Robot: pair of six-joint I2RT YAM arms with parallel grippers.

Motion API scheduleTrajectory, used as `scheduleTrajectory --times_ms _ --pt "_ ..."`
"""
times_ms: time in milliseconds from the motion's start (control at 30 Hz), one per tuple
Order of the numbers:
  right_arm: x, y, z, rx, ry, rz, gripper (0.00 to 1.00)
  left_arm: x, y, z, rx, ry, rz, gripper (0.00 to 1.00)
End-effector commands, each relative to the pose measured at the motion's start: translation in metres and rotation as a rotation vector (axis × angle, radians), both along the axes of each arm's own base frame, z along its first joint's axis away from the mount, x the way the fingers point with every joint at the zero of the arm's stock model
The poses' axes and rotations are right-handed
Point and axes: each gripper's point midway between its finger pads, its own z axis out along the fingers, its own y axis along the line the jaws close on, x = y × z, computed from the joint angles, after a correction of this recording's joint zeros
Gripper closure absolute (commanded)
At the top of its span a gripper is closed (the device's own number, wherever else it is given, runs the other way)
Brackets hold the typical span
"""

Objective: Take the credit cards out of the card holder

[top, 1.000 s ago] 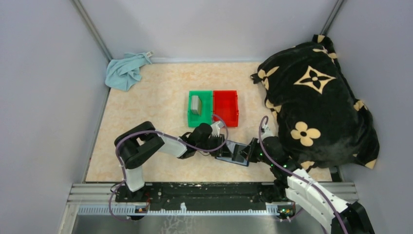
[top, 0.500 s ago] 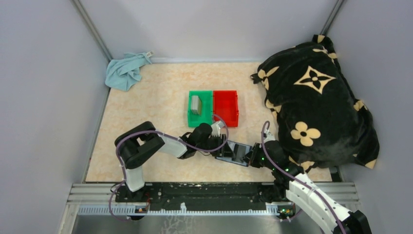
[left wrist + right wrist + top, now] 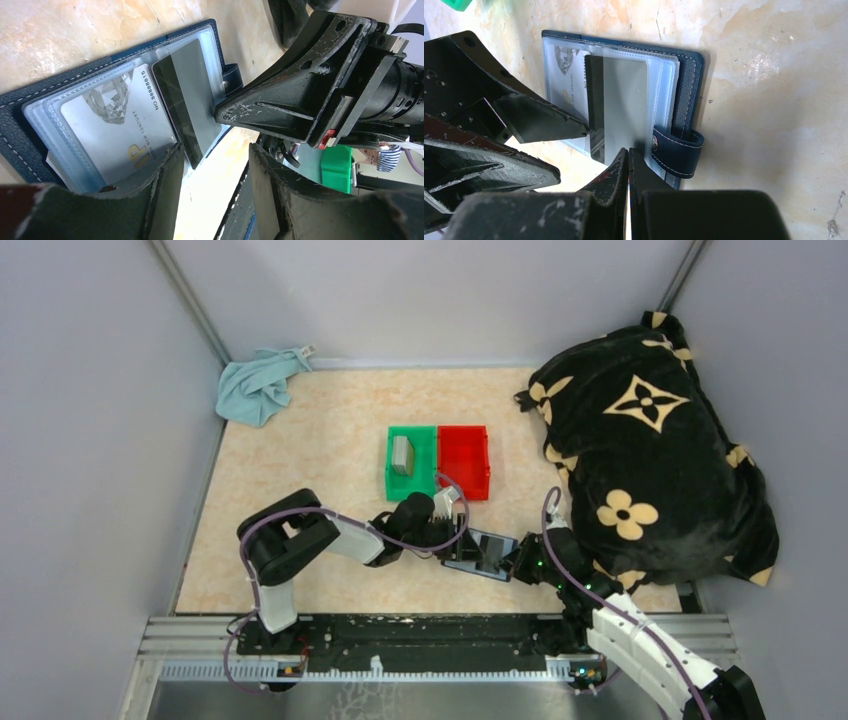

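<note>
Cloth, crumpled and pale blue, lies in the far left corner of the mottled beige worktop. Only the overhead view shows it. That view alone also shows the whole green plastic bin with a small grey object inside, touching the red plastic bin beside it.

Nearer the arms, the left end effector hovers low with its scuffed black fingers apart. They grip nothing, and a card corner sits just beside one of them.

The navy-blue stitched leather card holder lies open and flat between the two arms. The wrist cameras show what the overhead cannot. Inside are clear ribbed plastic sleeves, one with a silver card printed with a diamond tucked in. A grey card with a dark magnetic stripe juts partway out. A snap tab curls off the holder's edge.

The right end effector has its fingers pressed together, tips at the grey card's edge beside the tab. Whether it pinches the card I cannot tell.

At far right, a black plush blanket with tan flowers is heaped.
</note>
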Motion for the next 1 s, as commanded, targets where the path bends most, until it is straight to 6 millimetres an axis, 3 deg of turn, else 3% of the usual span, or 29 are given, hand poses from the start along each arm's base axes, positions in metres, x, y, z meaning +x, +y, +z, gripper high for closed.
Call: scheduleTrajectory --times_ms 0,133,567,967 --pt "-0.01 -0.014 -0.019 -0.084 0.065 -0.022 1.0 -0.003 -0.002 -0.005 -0.026 0.024 -0.017 0.44" --pt "-0.012 -0.013 -0.023 -0.078 0.074 -0.018 1.0 -0.008 -0.008 0.003 -0.092 0.054 -0.036 0.52" --pt "-0.015 -0.011 -0.027 -0.057 0.082 -0.018 1.0 -0.013 -0.021 0.027 -0.24 0.106 -0.067 0.57" --pt "-0.001 -0.02 0.015 -0.097 0.011 -0.069 1.0 0.001 0.004 -0.003 -0.114 0.094 0.014 0.57"
